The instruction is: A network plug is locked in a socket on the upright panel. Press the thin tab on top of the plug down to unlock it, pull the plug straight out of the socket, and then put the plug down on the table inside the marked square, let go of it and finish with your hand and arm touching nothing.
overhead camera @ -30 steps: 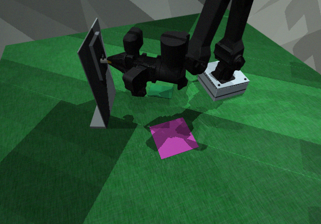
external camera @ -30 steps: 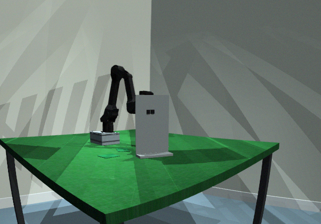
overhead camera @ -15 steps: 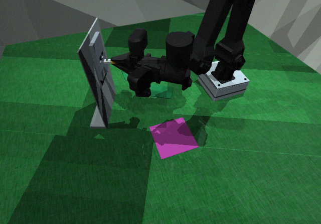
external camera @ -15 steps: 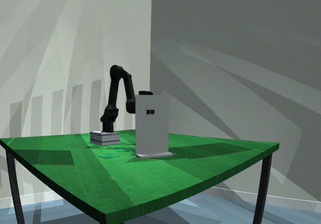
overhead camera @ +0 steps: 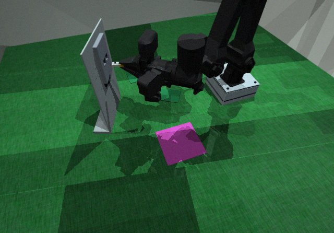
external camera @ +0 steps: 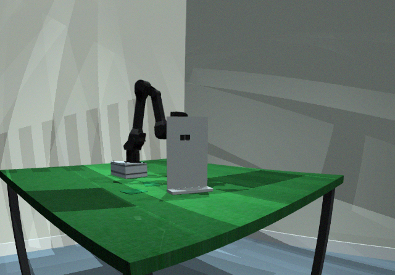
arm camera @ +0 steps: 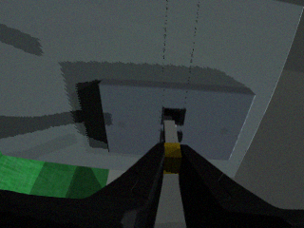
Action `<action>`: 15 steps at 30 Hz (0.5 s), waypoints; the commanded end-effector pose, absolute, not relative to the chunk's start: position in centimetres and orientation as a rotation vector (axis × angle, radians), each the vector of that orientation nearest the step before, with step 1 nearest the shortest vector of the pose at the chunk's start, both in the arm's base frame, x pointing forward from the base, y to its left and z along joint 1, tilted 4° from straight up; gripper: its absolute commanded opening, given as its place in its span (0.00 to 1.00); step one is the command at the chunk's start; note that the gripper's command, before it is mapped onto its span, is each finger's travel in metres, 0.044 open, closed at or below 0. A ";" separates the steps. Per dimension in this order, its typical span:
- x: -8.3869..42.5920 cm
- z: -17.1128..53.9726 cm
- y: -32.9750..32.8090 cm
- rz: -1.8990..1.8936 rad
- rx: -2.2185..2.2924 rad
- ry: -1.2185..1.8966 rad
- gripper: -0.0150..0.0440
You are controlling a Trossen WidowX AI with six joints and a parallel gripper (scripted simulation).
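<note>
Just before the upright panel (overhead camera: 111,101) (external camera: 187,166) (arm camera: 228,43), my end effector (overhead camera: 120,63) (arm camera: 171,151) grips the plug (overhead camera: 115,64) (arm camera: 170,130), its body out of the panel's dark socket opening (overhead camera: 105,59) (arm camera: 174,115). Off the panel's foot, the magenta square (overhead camera: 180,144) lies flat on the bench (overhead camera: 256,187) (external camera: 127,233), nothing standing between them. Beyond the square from the panel sits the arm's pale base (overhead camera: 249,82) (external camera: 137,171).
</note>
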State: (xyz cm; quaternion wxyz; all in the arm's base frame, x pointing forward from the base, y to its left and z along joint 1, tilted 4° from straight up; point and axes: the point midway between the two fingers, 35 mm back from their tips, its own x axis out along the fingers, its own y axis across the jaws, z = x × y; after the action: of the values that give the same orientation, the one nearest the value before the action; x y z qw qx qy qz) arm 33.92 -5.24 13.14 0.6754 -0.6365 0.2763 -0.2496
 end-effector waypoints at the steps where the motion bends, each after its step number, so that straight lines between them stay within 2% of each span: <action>1: 33.5 13.1 -5.1 -0.561 -1.429 0.623 0.25; 15: 32.8 13.1 -4.5 -0.561 -1.429 0.623 0.25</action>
State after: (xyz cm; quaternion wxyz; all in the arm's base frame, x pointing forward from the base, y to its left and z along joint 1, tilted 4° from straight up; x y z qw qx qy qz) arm 33.13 -4.57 13.16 0.6754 -0.6365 0.2768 -0.2491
